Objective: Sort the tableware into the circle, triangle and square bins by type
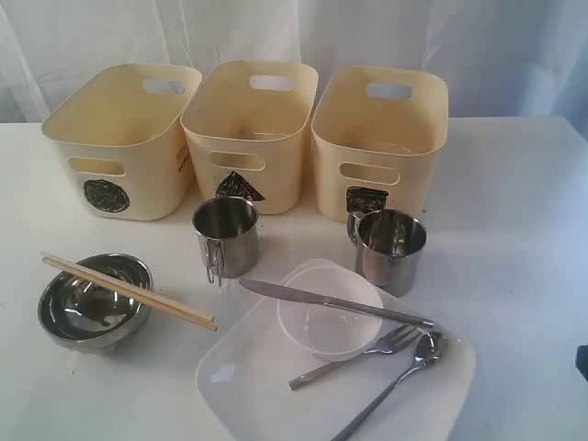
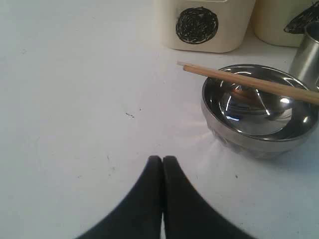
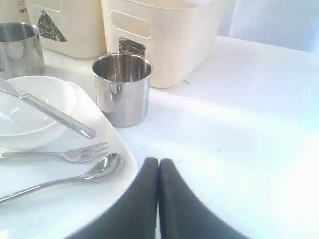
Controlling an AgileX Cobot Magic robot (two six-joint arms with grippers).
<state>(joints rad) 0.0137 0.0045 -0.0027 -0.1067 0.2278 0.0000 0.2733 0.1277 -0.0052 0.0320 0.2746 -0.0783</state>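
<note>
Two steel mugs [image 1: 226, 237] [image 1: 390, 248] stand in front of the bins. Wooden chopsticks [image 1: 129, 291] lie across a steel bowl [image 1: 92, 308] at the left. A white plate [image 1: 239, 377] carries a clear plastic bowl [image 1: 329, 317] with a knife [image 1: 331, 301] across it, plus a fork [image 1: 354, 356] and a spoon [image 1: 395, 377]. My left gripper [image 2: 163, 158] is shut and empty over bare table, short of the steel bowl [image 2: 259, 112]. My right gripper [image 3: 159, 160] is shut and empty beside the plate's edge [image 3: 122, 149], near the spoon [image 3: 99, 170] and a mug [image 3: 122, 89].
Three cream bins stand in a row at the back: circle mark [image 1: 124, 138], triangle mark [image 1: 248, 133], square mark [image 1: 377, 138]. White table [image 1: 514, 230] extends to the right of the plate. A dark part at the right edge [image 1: 582, 360] may be my right arm.
</note>
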